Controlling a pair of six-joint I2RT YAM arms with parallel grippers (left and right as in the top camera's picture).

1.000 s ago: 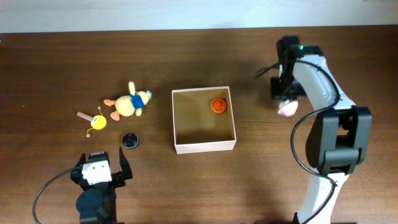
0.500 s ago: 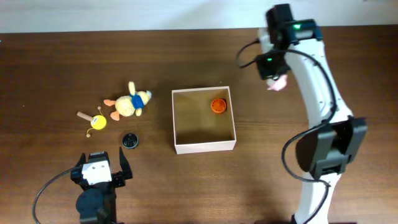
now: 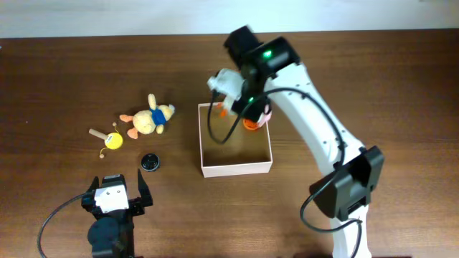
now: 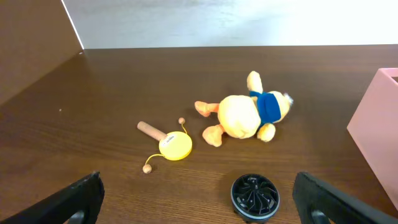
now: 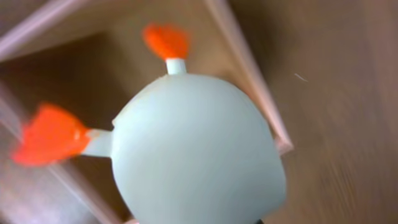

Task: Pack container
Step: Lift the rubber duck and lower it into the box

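Your left gripper, near edge: fingers spread wide, empty. Beyond it: black disc; yellow rattle, label too small to read; plush duck, blue top. Container mid-table, orange toy in far right corner. Your right gripper over far rim, clamped on white toy, orange feet.

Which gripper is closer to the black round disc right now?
Left. The left gripper sits open just short of the black round disc, slightly to its left. The right gripper, holding a white toy, is over the container, much farther off.
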